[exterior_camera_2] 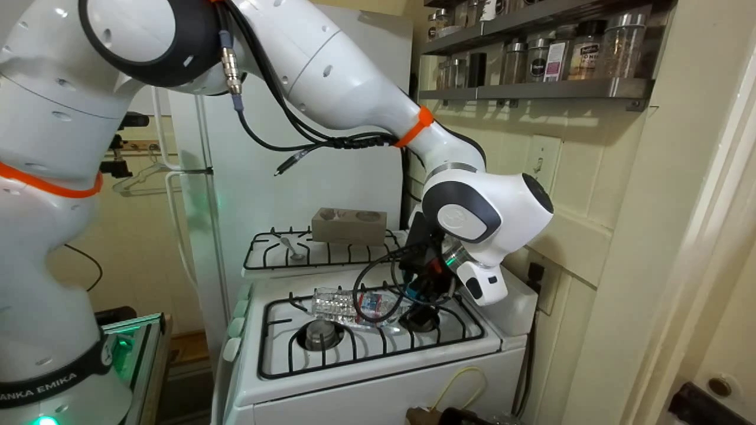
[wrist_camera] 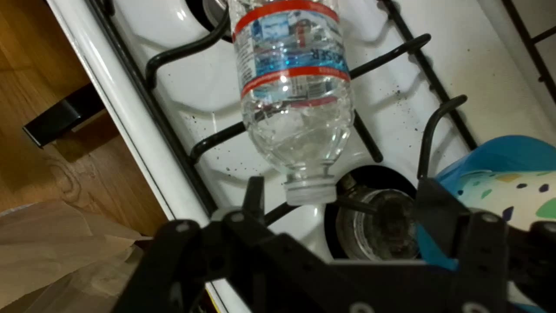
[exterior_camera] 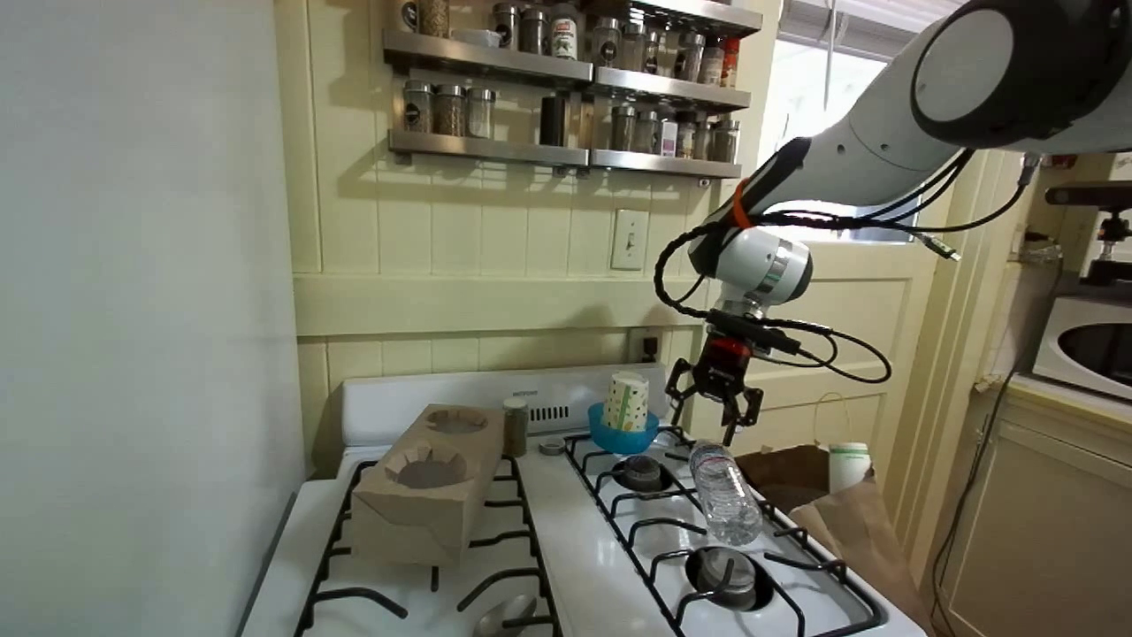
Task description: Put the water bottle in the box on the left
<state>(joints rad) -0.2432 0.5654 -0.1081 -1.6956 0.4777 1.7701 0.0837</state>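
Holds the hand [exterior_camera: 704,426] spread and empty, near the capped end of the water bottle [exterior_camera: 727,494], probably for gripping there. As for the bottle, lies on its side over black bars [wrist_camera: 219,138] of the worktop [exterior_camera: 570,531], perhaps saved from rolling, well apart from the box [exterior_camera: 411,518].

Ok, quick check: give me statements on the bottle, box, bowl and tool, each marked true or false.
The water bottle is capped. True.
The bottle stands upright. False: it lies on a burner grate.
The bottle is gripped. False: the tool is open.
The cardboard box has two round openings on top. True.
Box and bottle share one grate. False: each has its own.
A spotted cup stands in the blue bowl. True.
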